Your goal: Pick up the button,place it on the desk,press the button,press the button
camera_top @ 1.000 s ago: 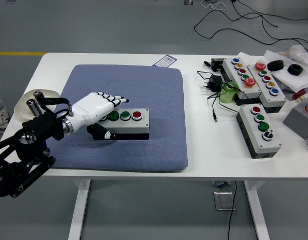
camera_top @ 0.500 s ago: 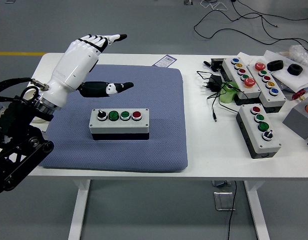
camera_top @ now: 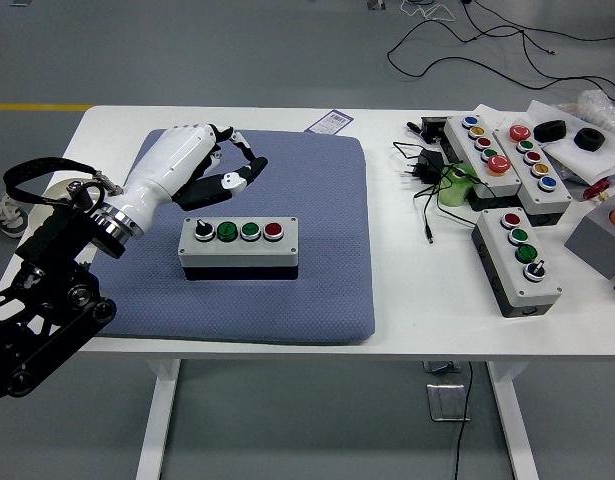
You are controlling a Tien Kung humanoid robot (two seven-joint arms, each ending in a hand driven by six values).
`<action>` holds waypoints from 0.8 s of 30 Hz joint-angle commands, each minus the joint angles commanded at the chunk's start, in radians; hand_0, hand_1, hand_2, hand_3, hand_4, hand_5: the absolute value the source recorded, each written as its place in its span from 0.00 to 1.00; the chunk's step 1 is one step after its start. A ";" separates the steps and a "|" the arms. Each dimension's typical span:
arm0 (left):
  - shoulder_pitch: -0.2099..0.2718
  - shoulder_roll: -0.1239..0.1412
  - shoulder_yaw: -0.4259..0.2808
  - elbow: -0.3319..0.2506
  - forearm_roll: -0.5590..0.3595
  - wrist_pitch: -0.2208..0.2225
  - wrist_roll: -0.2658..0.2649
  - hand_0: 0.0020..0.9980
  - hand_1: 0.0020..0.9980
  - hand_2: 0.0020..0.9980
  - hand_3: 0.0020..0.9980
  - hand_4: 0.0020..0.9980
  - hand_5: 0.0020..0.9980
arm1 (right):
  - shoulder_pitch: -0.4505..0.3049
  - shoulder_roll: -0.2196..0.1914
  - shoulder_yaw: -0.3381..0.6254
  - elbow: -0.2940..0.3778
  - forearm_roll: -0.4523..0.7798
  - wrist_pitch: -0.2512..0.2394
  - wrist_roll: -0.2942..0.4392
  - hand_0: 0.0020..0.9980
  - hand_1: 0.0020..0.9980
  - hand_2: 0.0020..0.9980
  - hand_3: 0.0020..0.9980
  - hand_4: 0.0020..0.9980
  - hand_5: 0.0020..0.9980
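**A:** So what's going on at the left side?

**B:** Far left there's a pale round thing (camera_top: 49, 196) half hidden behind the black arm, can't tell what it is. The left hand (camera_top: 192, 165) comes in from the lower left and hovers over the blue mat (camera_top: 317, 200), just behind the button box (camera_top: 238, 247). Fingers are curled in with the thumb close to them, but nothing's in the grip and it isn't touching the box.

**A:** And the box itself?

**B:** Sitting flat on the mat, long side facing the camera. Left to right on top: a black knob (camera_top: 203, 231), two green buttons, then a red button (camera_top: 273, 231). The mat lies on the white table (camera_top: 407, 290).

**A:** Anything past the mat?

**B:** A small printed card (camera_top: 330, 121) peeks out at the mat's far edge. Further right there's a black plug with a cable (camera_top: 425, 170) and something green (camera_top: 455, 186) next to it. Then two grey button boxes (camera_top: 507, 152) side by side at the back, and a third box (camera_top: 518, 259) nearer the front, lying at an angle. Some black bits and a grey block (camera_top: 599, 242) sit at the far right edge, partly cut off.

**A:** Right hand?

**B:** Not in the shot.
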 joint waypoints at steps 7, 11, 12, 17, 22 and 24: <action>-0.002 -0.001 0.013 0.004 0.059 -0.107 0.054 0.02 0.00 0.00 0.54 0.64 0.97 | 0.000 0.000 0.001 0.000 -0.001 0.000 0.000 0.67 0.65 0.69 0.64 0.32 0.19; -0.003 0.000 0.025 0.005 0.071 -0.141 0.075 0.02 0.00 0.00 0.55 0.64 0.94 | 0.000 0.000 0.000 0.000 0.000 -0.001 0.000 0.67 0.65 0.69 0.64 0.32 0.19; -0.004 -0.001 0.029 0.004 0.078 -0.144 0.081 0.02 0.00 0.00 0.55 0.64 0.94 | -0.001 0.000 0.001 0.000 0.000 -0.001 0.000 0.67 0.65 0.69 0.64 0.32 0.19; -0.006 -0.011 0.049 0.010 0.098 -0.148 0.111 0.02 0.00 0.00 0.58 0.64 0.90 | -0.001 0.001 0.001 0.000 0.000 -0.001 -0.001 0.67 0.65 0.69 0.64 0.32 0.19; -0.008 -0.014 0.069 0.020 0.087 -0.146 0.113 0.02 0.00 0.00 0.58 0.64 0.90 | -0.001 0.001 0.003 0.000 0.000 0.000 -0.002 0.67 0.65 0.69 0.64 0.32 0.19; -0.008 -0.015 0.075 0.025 0.085 -0.146 0.113 0.02 0.00 0.00 0.58 0.64 0.90 | -0.002 0.001 0.003 0.000 -0.001 0.000 -0.003 0.67 0.65 0.69 0.64 0.32 0.19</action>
